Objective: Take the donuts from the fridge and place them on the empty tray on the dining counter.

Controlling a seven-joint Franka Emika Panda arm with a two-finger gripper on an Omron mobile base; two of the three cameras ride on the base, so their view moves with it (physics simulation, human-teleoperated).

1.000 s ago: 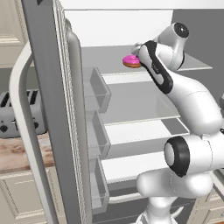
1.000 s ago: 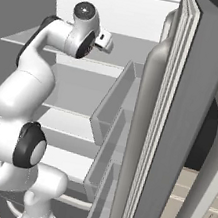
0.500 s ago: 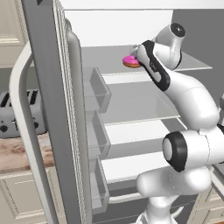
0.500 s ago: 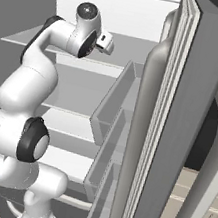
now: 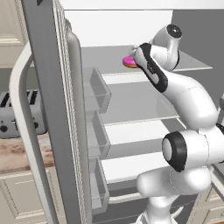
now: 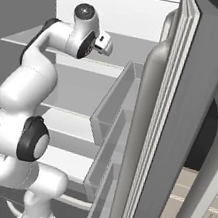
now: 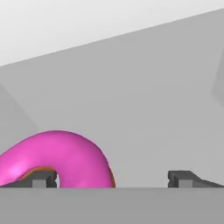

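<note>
Fridge (image 5: 52, 109) stands open, door swung wide, door bins on its inner face. Arm reaches in at the level of the top shelf (image 5: 192, 65).

Gripper (image 7: 111, 179) jaws spread wide apart, nothing clamped between them. In the hand view the two dark fingertips (image 7: 41, 178) rise at the bottom, one at lower left, one at lower right.

Pink donut (image 7: 59, 159) lies on the grey shelf just ahead of the jaws, offset toward the left fingertip. Its ring arches over and behind that tip; the tip sits in front of the donut's hole. Whether tip and icing touch, cannot tell. Most of the gap between the jaws, and the whole stretch before the right fingertip, shows bare shelf.

From the left base view the pink donut (image 5: 128, 61) peeks out beside the wrist on the top shelf, a tan rim under the icing, half hidden by the hand.

From the right base view the hand (image 6: 103, 41) points into the fridge above the same shelf; jaws hidden from this side.
</note>
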